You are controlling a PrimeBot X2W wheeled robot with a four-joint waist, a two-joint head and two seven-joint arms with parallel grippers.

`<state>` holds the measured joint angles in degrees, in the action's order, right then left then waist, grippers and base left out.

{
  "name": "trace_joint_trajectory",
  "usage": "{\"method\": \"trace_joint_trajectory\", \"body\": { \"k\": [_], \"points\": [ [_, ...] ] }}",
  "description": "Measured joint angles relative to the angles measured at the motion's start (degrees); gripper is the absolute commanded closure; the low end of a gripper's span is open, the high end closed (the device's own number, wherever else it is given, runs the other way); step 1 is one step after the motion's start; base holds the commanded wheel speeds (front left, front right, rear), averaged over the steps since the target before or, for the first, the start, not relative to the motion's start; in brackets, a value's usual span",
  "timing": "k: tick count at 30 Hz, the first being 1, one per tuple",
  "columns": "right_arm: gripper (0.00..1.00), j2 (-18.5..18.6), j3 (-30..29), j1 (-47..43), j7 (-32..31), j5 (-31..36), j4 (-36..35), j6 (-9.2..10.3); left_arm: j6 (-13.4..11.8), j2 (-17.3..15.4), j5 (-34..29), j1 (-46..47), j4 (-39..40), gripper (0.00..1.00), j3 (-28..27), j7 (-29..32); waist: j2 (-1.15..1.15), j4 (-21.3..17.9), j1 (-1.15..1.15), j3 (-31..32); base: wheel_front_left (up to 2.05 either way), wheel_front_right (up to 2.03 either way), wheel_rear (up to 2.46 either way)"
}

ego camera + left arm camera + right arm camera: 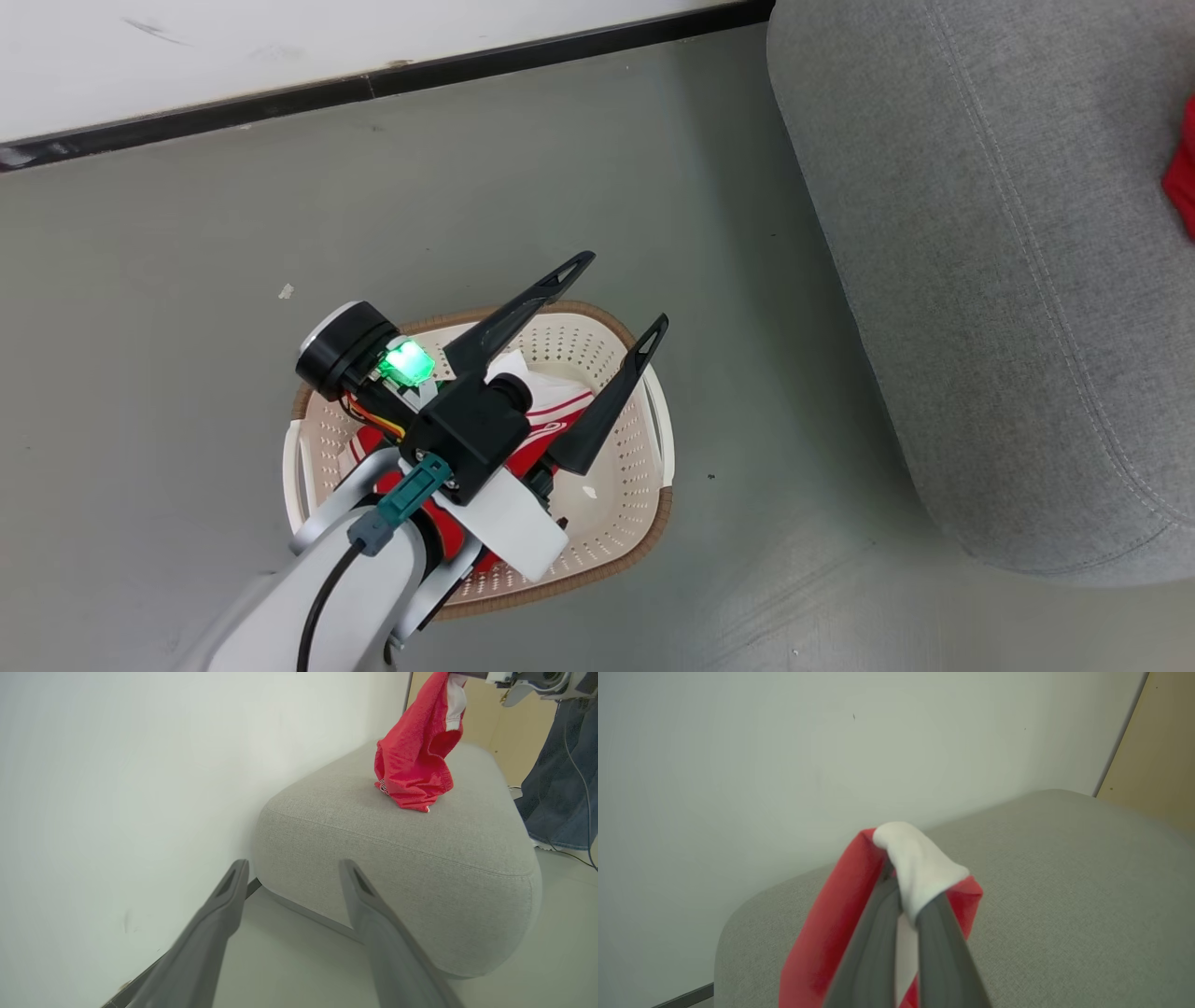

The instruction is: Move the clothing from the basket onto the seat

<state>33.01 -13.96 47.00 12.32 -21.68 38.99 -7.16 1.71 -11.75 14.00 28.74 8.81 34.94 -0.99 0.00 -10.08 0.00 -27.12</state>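
My left gripper (pixel 623 289) hangs over the basket (pixel 627 467), jaws spread. My right gripper (pixel 901 896) is pinching a red garment (pixel 831 933) (white trim at the tips) over the seat (pixel 1064 882).

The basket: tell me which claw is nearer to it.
Left. The left claw hovers open over the basket; the right claw is off over the seat, shut on red clothing.

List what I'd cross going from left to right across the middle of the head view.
grey floor → basket → seat → red garment, cut off by the right edge of the picture
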Motion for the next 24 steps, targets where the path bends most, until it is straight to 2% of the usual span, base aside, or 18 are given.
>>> {"method": "trace_joint_trajectory", "body": {
  "k": [8,15,16,17,18,19,20,24],
  "points": [
    [1.00,-2.5,-0.8,-3.7,0.8,-1.0,6.0,0.01,0.0,-0.4,0.0,0.1,0.0,0.00,-0.5,0.0,0.00,0.3,0.00,-0.9,0.00,0.00,0.00],
    [1.00,-4.1,-0.1,-4.9,1.3,-0.9,8.4,0.01,-0.1,-0.6,0.0,0.1,-0.3,0.00,-0.9,-0.2,0.00,0.4,0.00,-0.7,0.00,0.00,0.00],
    [0.94,-4.2,-0.1,-4.9,1.3,-0.9,8.8,0.01,-0.1,-0.6,0.0,0.1,-0.3,0.00,-0.9,-0.2,0.00,0.4,0.00,-0.7,0.00,0.00,0.00],
    [0.75,-4.2,-0.1,-4.9,1.3,-0.9,9.2,0.01,-0.1,-0.6,0.0,0.1,-0.3,0.00,-1.0,-0.3,0.00,0.4,0.00,-0.6,0.00,0.00,0.00],
    [0.54,-4.2,0.2,-5.2,1.3,-0.9,9.5,0.01,-0.1,-0.7,0.0,0.1,-0.4,0.00,-1.0,-0.4,0.00,0.4,0.00,-0.6,0.00,0.00,0.00],
    [0.16,-4.2,0.2,-5.2,1.3,-0.9,9.5,0.01,-0.1,-0.7,0.0,0.1,-0.4,0.00,-1.0,-0.4,0.00,0.4,0.00,-0.6,0.00,0.00,0.00],
    [0.00,-4.2,0.6,-5.6,1.3,-0.6,9.6,0.01,-0.1,-0.7,0.0,0.1,-0.4,0.00,-1.0,-0.5,0.00,0.3,0.00,-0.5,0.00,0.00,0.00],
    [0.00,-4.6,1.5,-5.8,1.3,-0.5,10.1,0.00,-0.1,-0.6,0.1,0.1,-0.6,0.00,-1.0,-0.6,0.00,0.1,0.00,-0.3,0.00,0.00,0.00]
  ]
}}
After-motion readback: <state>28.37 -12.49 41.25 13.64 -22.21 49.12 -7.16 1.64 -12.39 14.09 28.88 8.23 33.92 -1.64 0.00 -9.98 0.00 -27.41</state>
